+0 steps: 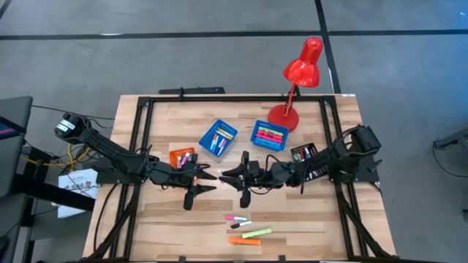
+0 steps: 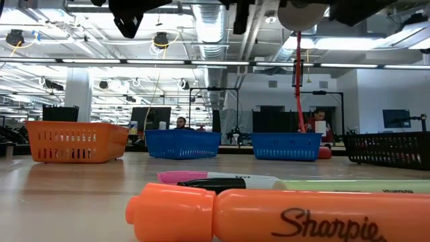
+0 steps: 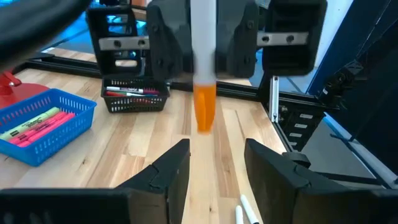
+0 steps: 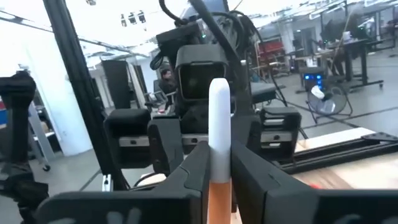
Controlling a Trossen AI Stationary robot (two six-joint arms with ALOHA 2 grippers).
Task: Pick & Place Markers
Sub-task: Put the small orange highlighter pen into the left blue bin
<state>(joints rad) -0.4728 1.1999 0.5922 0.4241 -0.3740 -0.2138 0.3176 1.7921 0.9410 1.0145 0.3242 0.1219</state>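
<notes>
Seen from above, a wooden table (image 1: 175, 226) sits inside a black frame, with two dark robot arms meeting near its middle. On the left, the left gripper (image 1: 201, 177) hovers above the board with its two fingers (image 3: 168, 171) spread apart and nothing between them. Just behind it lies an orange tray (image 1: 180, 156). Facing it, close by and pointing at it, the right gripper (image 1: 235, 175) pinches an orange and white marker (image 4: 218, 134) between its fingers (image 4: 194, 167). In both wrist views the marker stands upright, white end up and orange end down, directly ahead of the left gripper's open gap. Its long axis appears to run crosswise to the line between the two grippers, so this looks like a handover to the left arm. Toward the front edge, four more loose markers (image 1: 247, 229) lie flat. Farther back sit two blue trays (image 1: 219, 137) and, at right, a black tray (image 1: 303, 153) and a red lamp (image 1: 300, 71).
</notes>
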